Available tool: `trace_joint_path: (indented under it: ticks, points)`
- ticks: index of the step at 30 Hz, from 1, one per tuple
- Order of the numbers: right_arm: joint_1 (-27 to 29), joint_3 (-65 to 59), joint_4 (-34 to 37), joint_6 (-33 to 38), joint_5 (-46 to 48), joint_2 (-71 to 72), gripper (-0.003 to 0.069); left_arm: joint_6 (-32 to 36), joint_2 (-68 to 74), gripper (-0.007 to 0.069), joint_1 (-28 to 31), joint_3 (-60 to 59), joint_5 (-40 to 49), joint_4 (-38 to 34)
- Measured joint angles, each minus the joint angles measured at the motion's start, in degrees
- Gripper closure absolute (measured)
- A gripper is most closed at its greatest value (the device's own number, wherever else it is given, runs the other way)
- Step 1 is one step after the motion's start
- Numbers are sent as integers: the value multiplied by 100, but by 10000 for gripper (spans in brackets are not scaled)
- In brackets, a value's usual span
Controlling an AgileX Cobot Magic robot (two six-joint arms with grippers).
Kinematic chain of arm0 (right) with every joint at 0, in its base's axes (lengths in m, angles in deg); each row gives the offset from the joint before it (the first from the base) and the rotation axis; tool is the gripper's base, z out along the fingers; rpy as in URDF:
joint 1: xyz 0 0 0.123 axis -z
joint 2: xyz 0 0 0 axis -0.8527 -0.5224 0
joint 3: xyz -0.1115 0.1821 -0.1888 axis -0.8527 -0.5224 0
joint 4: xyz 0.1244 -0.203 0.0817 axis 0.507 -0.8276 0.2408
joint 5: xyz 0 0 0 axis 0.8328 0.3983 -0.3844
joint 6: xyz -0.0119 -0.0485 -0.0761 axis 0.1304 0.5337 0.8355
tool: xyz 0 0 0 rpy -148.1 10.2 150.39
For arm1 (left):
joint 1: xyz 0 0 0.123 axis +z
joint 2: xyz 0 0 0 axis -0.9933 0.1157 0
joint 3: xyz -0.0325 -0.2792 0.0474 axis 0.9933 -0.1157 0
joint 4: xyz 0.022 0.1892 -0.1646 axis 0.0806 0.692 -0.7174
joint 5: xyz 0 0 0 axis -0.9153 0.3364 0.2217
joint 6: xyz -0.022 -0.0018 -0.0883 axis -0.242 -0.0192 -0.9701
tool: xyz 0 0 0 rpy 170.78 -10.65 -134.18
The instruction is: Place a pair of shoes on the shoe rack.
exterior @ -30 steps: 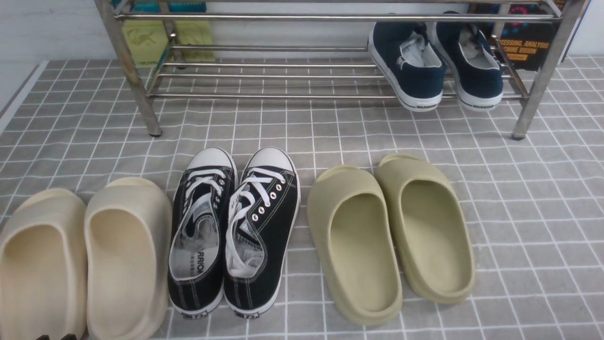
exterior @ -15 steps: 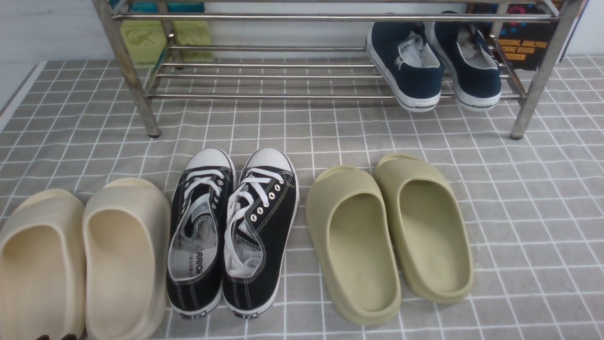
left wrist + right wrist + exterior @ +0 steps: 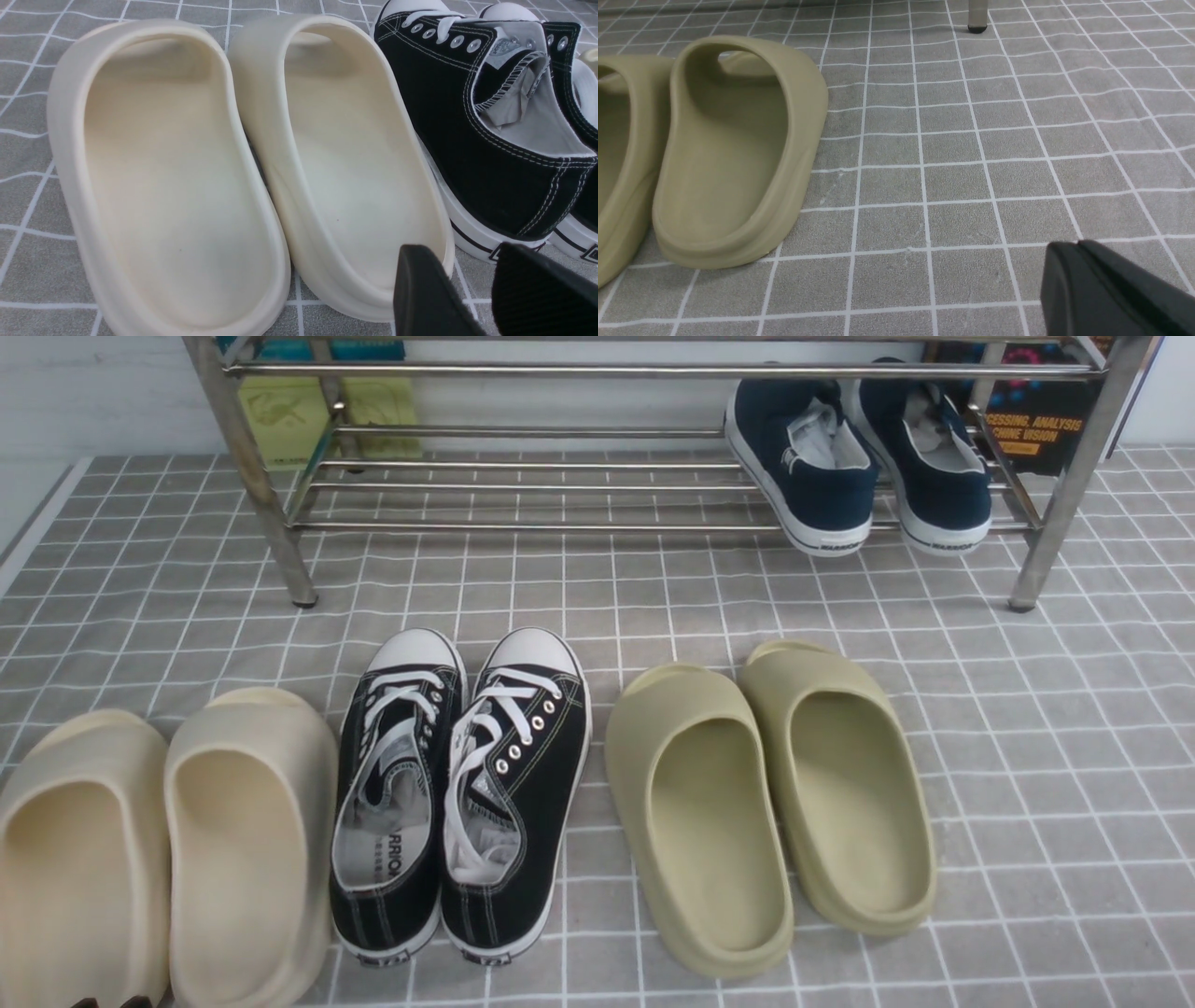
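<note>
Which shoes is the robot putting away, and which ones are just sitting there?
Part of the job:
- navy slip-on shoes, both already resting on the rack's lower rails at its right end
- shoe rack

Just lying about on the checked mat:
- cream slides
- black lace-up sneakers
- olive-green slides

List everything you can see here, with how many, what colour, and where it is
navy slip-on shoes: 2, navy with white soles, on the rack's lower rails, right end.
shoe rack: 1, silver metal, far side of the floor.
black lace-up sneakers: 2, black and white, floor, centre-left.
olive slides: 2, olive green, floor, centre-right.
cream slides: 2, cream, floor, near left.
checked mat: 1, grey with white lines, under everything.
left gripper: black, open, near the cream slides.
right gripper: black, shut, over bare mat.
</note>
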Motion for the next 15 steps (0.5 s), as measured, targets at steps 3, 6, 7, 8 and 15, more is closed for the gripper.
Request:
trace_joint_path:
  ticks: [3,6,7,8,15]
  points:
    - [0,0,5,0,0,0,627,0,0,386,0,0,0,0]
    - [0,0,5,0,0,0,624,0,0,386,0,0,0,0]
    - [0,0,5,0,0,0,622,0,0,386,0,0,0,0]
    - [0,0,5,0,0,0,622,0,0,386,0,0,0,0]
    - [0,0,5,0,0,0,619,0,0,386,0,0,0,0]
